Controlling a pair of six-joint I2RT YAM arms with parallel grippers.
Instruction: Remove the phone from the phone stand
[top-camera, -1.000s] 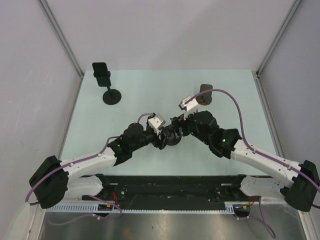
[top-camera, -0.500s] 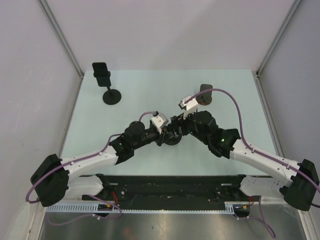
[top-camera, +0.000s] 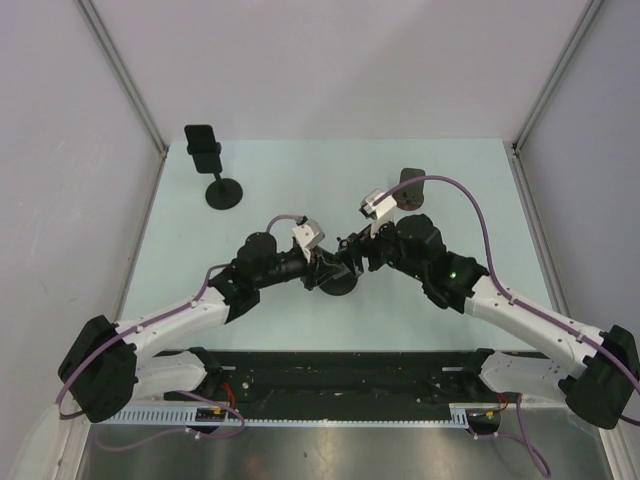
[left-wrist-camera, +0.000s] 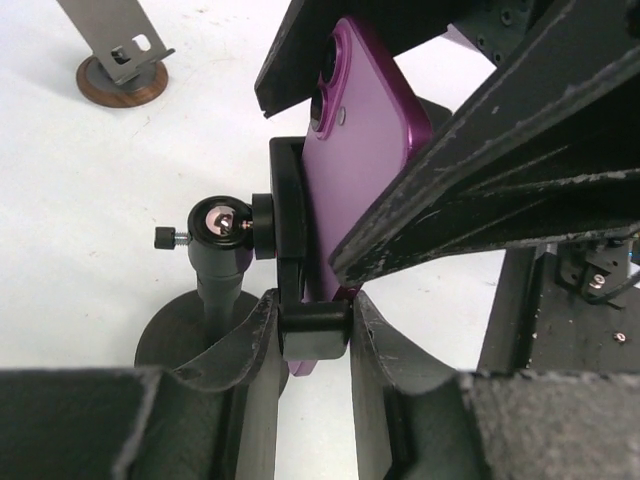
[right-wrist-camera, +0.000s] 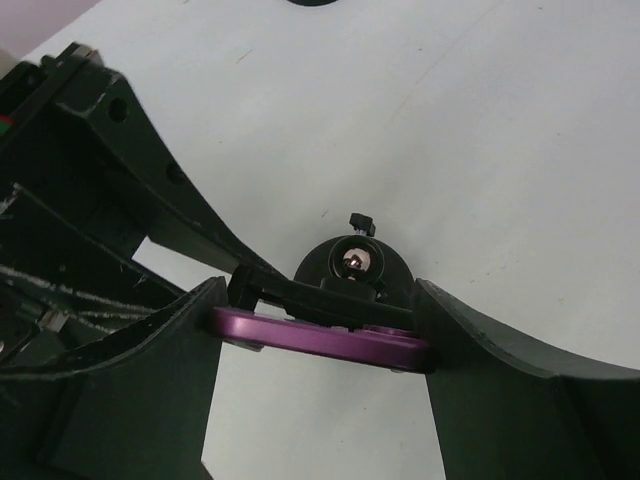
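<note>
Purple phone (left-wrist-camera: 365, 150), smooth and glossy with rounded corners and a round camera lens near its upper end, seated tilted in the cradle of the phone stand (left-wrist-camera: 222, 245) at the middle of the table (top-camera: 300, 165), not yet lifted out. Matte black stand: flat rectangular back plate with a small lip under the phone's lower edge, a shiny metal ball joint with a little thumbscrew behind the plate, a short round post, a flat circular base. Right gripper (right-wrist-camera: 318, 318) spread wide across the phone, its thick black scuffed fingers (right-wrist-camera: 150, 390) pressed against the two opposite edges, so clamped on the phone just above the stand's ball joint. Left gripper (left-wrist-camera: 315, 325) nearly closed, its curved dark pads (left-wrist-camera: 250, 360) pinching the black lip at the foot of the cradle from both sides, holding the stand itself. Both arms meeting over the stand in the overhead view, hiding it almost wholly. Beyond the stand, toward the back right, a grey sheet-metal bracket on a brown disc (left-wrist-camera: 122, 82). Far to the back left of the stand, a tall black holder on a round foot (top-camera: 205, 150), well apart. Pale, plain, matte tabletop all around.
</note>
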